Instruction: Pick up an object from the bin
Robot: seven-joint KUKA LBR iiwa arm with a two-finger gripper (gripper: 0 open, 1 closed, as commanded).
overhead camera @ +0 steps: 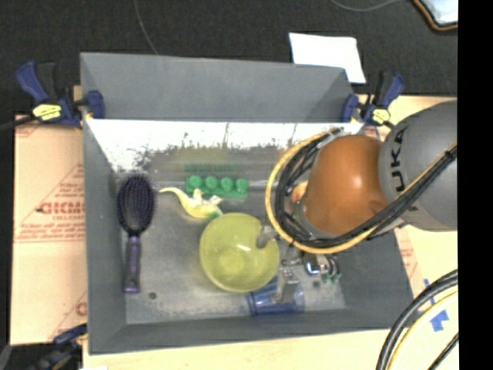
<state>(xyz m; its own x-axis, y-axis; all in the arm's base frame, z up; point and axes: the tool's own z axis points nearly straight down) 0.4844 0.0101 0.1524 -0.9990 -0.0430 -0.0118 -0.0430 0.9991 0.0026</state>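
My gripper [290, 274] hangs below the orange wrist cover at the bin's front right, just right of a yellow-green bowl [233, 254]. Directly under and in front of it lies a blue object [271, 304] against the front wall; the gripper's lower end overlaps the object's top edge. I cannot make out any object held in the gripper. A small thing with green and metallic parts [326, 273] lies just right of the gripper.
A yellow toy dinosaur [193, 203] and a green studded block [216, 184] lie behind the bowl. A purple hairbrush [134, 226] lies along the left side. The arm and its cables cover the bin's right part.
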